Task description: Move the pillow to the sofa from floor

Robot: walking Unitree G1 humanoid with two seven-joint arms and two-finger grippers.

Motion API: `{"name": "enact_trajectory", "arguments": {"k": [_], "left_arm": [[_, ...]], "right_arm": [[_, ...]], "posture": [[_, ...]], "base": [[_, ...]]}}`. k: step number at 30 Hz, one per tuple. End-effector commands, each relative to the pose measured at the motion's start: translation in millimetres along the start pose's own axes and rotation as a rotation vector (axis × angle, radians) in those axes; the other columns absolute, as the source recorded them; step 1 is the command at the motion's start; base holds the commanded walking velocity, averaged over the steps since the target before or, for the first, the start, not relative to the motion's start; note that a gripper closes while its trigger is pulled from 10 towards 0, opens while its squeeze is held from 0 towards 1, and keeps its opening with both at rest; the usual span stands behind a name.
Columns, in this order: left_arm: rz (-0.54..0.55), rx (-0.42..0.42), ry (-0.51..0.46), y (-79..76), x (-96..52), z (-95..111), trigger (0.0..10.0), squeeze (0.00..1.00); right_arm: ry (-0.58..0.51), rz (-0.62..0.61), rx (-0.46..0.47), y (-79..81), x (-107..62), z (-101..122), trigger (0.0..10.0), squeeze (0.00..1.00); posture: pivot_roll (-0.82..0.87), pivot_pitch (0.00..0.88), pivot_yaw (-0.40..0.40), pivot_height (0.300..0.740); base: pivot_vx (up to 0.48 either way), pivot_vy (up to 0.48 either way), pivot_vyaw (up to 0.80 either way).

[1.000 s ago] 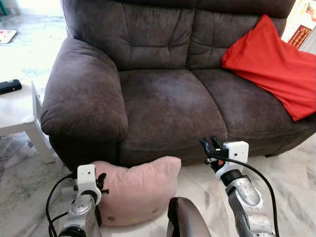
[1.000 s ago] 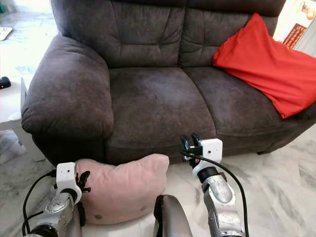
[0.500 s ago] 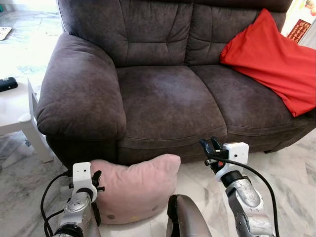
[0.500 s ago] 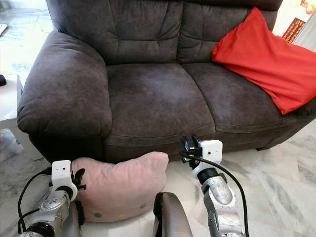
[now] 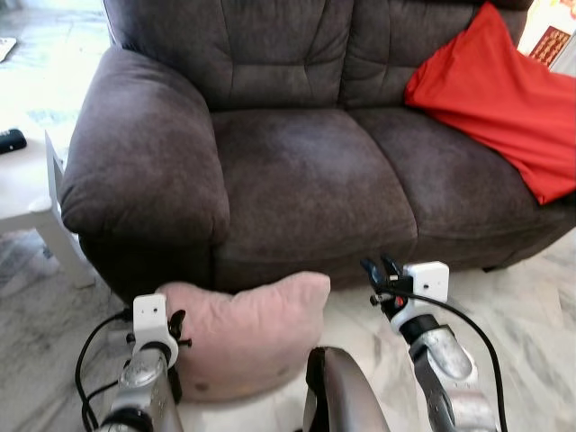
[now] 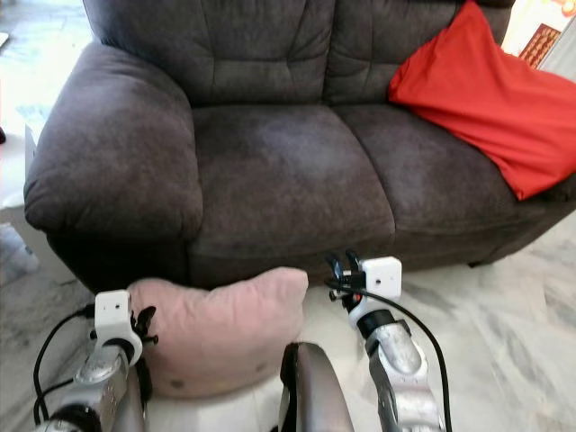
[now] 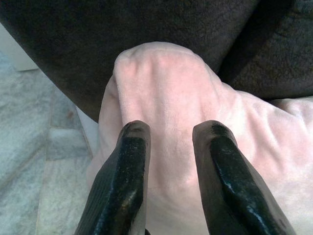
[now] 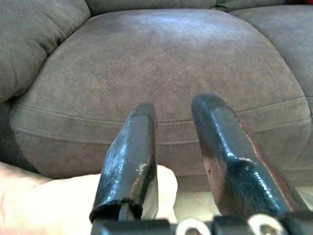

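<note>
Pink pillow (image 5: 245, 333) on floor (image 5: 531, 306) vs sofa (image 5: 306, 171) front.

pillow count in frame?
2. A pale pink plush pillow lies on the marble floor against the dark grey-brown suede sofa. A red fabric pillow leans on its right seat. Others may be hidden.

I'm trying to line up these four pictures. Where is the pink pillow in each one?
Left eye view: pink pillow low and left of centre, on the floor against the sofa front.
Right eye view: low and left of centre.
Left wrist view: just beyond the left gripper.
Right wrist view: one pale corner beside the right gripper.
Shared landmark: the dark sofa.
</note>
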State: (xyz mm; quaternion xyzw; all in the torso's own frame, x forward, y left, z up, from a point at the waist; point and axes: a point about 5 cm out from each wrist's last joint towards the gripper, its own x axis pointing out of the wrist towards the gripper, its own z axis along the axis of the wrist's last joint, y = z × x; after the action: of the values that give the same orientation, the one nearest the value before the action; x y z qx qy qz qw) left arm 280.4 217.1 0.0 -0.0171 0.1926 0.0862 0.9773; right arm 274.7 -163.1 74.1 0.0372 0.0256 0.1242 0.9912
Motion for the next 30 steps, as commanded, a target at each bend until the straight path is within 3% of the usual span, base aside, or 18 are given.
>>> {"name": "enact_trajectory", "arguments": {"k": [1,4,5,17,30], "left_arm": [[0.004,0.0,0.005,-3.3,-0.1,-1.6,10.0,0.0],[0.018,-0.036,0.001,-1.7,1.2,1.0,10.0,0.0],[0.026,-0.025,-0.002,-1.0,1.5,1.9,10.0,1.0],[0.046,-0.038,-0.047,2.3,3.0,10.0,10.0,1.0],[-0.017,-0.111,-0.065,-8.5,5.4,15.3,10.0,1.0]], "right_arm": [[-0.011,-0.006,-0.005,-2.8,-1.6,3.5,10.0,0.0],[-0.01,-0.005,-0.006,-2.8,-1.8,3.3,10.0,0.0],[-0.009,-0.004,-0.006,-2.7,-1.8,3.1,10.0,0.0],[-0.008,0.002,-0.004,0.1,-1.4,2.7,10.0,0.0],[-0.01,0.009,-0.001,2.2,-1.5,3.8,10.0,0.0]], "posture": [[-0.02,0.076,-0.175,0.473],[-0.01,0.077,-0.177,0.473],[-0.01,0.078,-0.177,0.473],[-0.01,0.08,-0.176,0.473],[-0.01,0.081,-0.175,0.473]], "base": [[0.0,0.0,0.0],[0.0,0.0,0.0],[0.289,0.0,0.0],[0.113,0.0,0.0],[0.0,0.0,0.0]]}}
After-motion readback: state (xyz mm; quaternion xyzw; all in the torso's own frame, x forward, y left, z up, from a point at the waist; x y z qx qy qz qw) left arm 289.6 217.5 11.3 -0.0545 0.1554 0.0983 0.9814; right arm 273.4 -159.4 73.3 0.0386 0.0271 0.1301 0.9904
